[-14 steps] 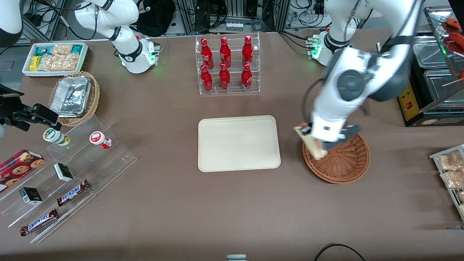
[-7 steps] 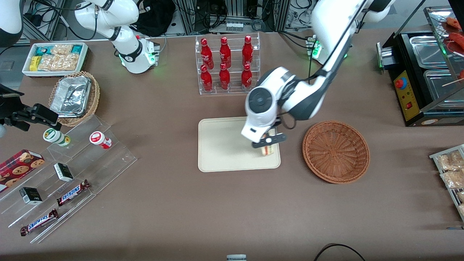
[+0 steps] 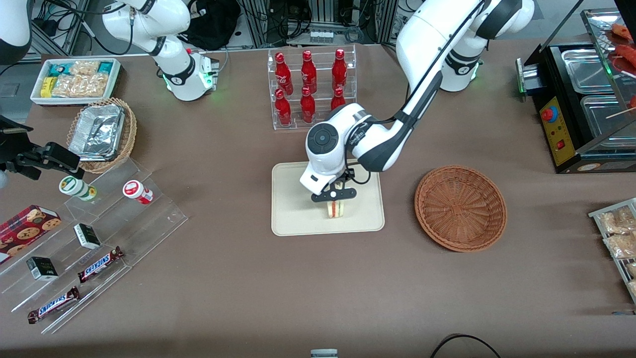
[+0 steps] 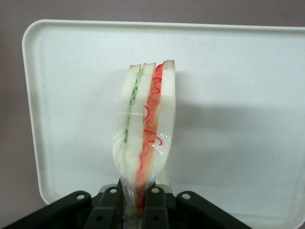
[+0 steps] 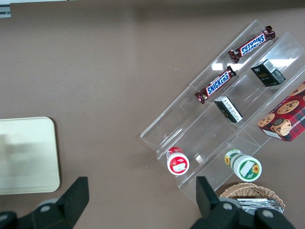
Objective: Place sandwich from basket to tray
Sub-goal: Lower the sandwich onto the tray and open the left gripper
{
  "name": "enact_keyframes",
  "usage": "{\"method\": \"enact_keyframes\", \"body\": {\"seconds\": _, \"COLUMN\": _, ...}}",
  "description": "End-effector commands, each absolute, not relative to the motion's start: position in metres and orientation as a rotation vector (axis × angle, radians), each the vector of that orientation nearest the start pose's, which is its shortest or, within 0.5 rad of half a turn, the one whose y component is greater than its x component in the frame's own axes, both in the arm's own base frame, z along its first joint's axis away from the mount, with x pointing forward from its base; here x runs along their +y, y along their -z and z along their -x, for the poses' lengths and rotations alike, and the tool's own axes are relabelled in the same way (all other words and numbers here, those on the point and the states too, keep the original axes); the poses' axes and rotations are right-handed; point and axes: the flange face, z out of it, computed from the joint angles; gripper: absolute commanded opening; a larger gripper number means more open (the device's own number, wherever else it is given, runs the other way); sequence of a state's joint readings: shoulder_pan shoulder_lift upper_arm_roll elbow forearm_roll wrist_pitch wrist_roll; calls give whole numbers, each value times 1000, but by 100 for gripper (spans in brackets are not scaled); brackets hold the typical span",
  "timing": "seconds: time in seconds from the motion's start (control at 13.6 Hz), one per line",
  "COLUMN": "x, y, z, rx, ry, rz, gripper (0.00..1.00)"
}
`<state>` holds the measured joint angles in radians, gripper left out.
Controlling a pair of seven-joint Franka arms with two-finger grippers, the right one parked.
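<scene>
My gripper [image 3: 334, 197] hangs over the cream tray [image 3: 293, 214], shut on the sandwich [image 3: 336, 209]. The sandwich [image 4: 145, 129] is a plastic-wrapped wedge of white bread with green and red filling, held on edge by its narrow end between the black fingers [image 4: 110, 210]. Its wide end points down at the tray [image 4: 238, 95], over the part nearest the front camera; I cannot tell whether it touches. The brown woven basket [image 3: 460, 207] stands empty beside the tray, toward the working arm's end of the table.
An acrylic rack of red bottles [image 3: 311, 88] stands farther from the front camera than the tray. Toward the parked arm's end are a lighter wicker basket with a foil container [image 3: 102, 133], a white bin of snacks [image 3: 75, 79] and acrylic steps with candy bars [image 3: 99, 263]. A metal warmer [image 3: 586, 99] stands near the basket.
The gripper has carried the sandwich out of the basket and across to the tray, then further in over the tray toward its middle. The basket is now empty.
</scene>
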<state>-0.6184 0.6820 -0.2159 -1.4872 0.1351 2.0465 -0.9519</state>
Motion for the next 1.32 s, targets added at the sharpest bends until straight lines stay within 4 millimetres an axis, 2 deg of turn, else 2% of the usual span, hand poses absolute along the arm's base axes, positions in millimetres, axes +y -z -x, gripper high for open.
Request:
{"method": "enact_keyframes", "body": {"seconds": 0.0, "x": -519, "y": -254, "z": -484, "rx": -72, "ry": -101, "rz": 3071, "gripper": 13}}
{"method": "enact_keyframes", "body": {"seconds": 0.29, "x": -520, "y": -229, "z": -481, "rx": -63, "ry": -130, "rz": 3059, "gripper": 13}}
{"method": "enact_keyframes", "body": {"seconds": 0.37, "x": -520, "y": -225, "z": -480, "rx": -62, "ry": -135, "rz": 3052, "gripper": 21}}
{"method": "enact_keyframes", "body": {"seconds": 0.51, "x": -521, "y": -233, "z": -481, "rx": -78, "ry": -119, "rz": 3059, "gripper": 99}}
{"method": "enact_keyframes", "body": {"seconds": 0.59, "x": -521, "y": -239, "z": -481, "rx": -83, "ry": -115, "rz": 3061, "gripper": 100}}
{"method": "enact_keyframes", "body": {"seconds": 0.73, "x": -519, "y": -274, "z": -485, "rx": -109, "ry": -76, "rz": 3091, "gripper": 100}}
{"method": "enact_keyframes", "body": {"seconds": 0.95, "x": -505, "y": -348, "z": -487, "rx": -278, "ry": -17, "rz": 3078, "gripper": 100}}
{"method": "enact_keyframes", "body": {"seconds": 1.03, "x": -494, "y": -374, "z": -488, "rx": -351, "ry": 0, "rz": 3056, "gripper": 100}}
{"method": "enact_keyframes", "body": {"seconds": 1.25, "x": -424, "y": -450, "z": -507, "rx": -493, "ry": 46, "rz": 3016, "gripper": 100}}
